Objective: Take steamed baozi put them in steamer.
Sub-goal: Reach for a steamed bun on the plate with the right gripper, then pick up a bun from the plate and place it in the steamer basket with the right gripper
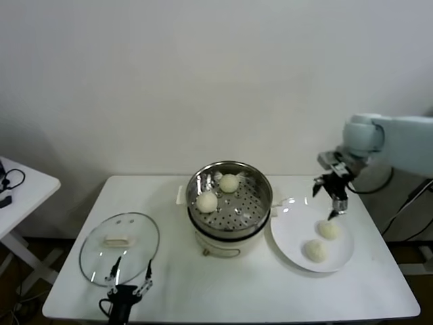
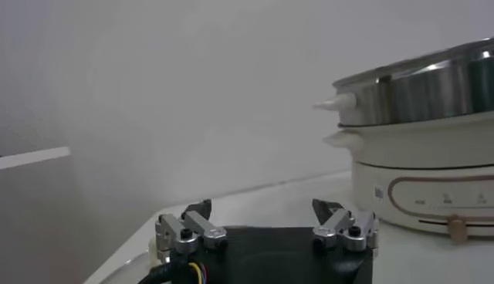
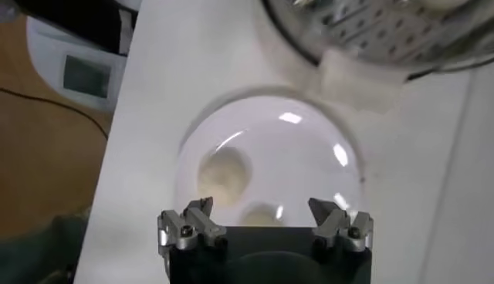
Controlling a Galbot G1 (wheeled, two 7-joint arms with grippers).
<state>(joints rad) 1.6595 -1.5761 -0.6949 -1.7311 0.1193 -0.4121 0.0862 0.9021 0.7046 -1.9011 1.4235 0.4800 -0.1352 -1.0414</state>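
The steamer (image 1: 229,196), a shiny steel basket on a cream pot base, stands mid-table with two baozi inside (image 1: 207,202) (image 1: 229,183). Two more baozi (image 1: 329,229) (image 1: 314,250) lie on the white plate (image 1: 291,230) to its right. My right gripper (image 1: 329,203) hangs open above the plate's far side, just over the nearer-to-wall baozi, holding nothing. In the right wrist view its fingers (image 3: 262,210) frame the plate (image 3: 293,154); one baozi (image 3: 224,174) shows whole, the other (image 3: 262,214) is half hidden by the gripper body. My left gripper (image 1: 128,276) is open at the table's front left.
A round glass lid (image 1: 120,238) lies flat on the table's left, just beyond the left gripper. The left wrist view shows that gripper (image 2: 264,214) low on the table with the steamer (image 2: 421,89) off to one side. A small side table (image 1: 20,186) stands far left.
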